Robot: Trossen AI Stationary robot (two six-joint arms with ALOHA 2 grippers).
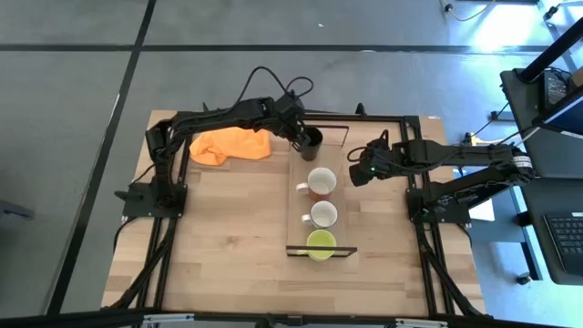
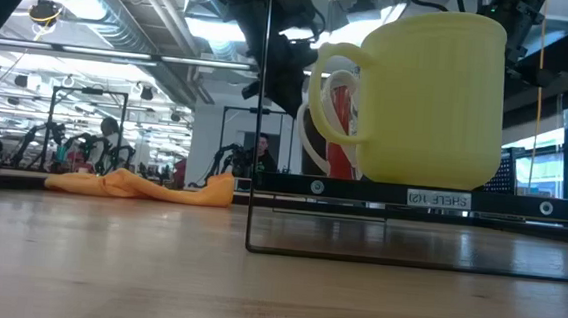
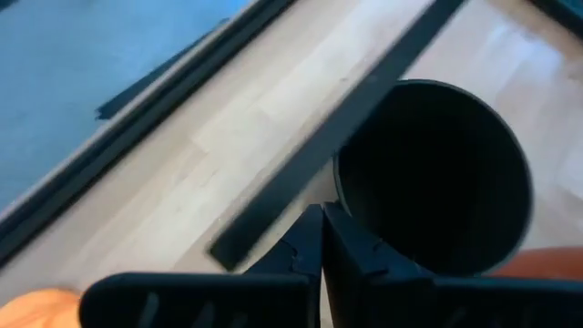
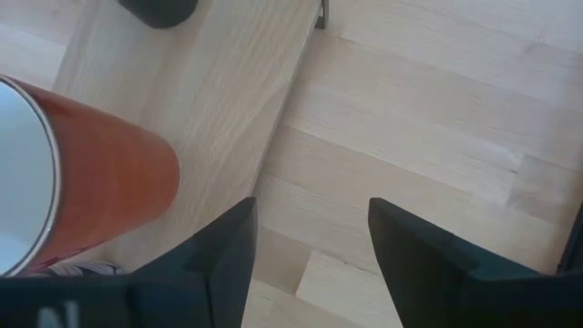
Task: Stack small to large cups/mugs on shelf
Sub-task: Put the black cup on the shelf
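The shelf point(image 1: 301, 214) is a narrow light-wood board on the table. Along it stand the yellow-green mug point(image 1: 320, 244) at the near end, the white mug point(image 1: 323, 215), and the mug with the reddish-brown outside point(image 1: 321, 183). The black cup point(image 1: 311, 138) is at the shelf's far end, its mouth up. My left gripper point(image 1: 299, 140) is shut at the cup's left rim. My right gripper point(image 1: 356, 172) is open and empty over the table, just right of the reddish-brown mug point(image 4: 100, 182). My left gripper has nothing between its closed fingers. The fingers slant down from the table's left. I cannot tell whether the cup's base rests on the shelf.
An orange cloth point(image 1: 232, 146) lies at the table's far left, in front of my left forearm. The shelf's thin dark frame end point(image 2: 259, 117) stands at its near end. Bare tabletop point(image 1: 228, 237) lies left and right of the shelf.
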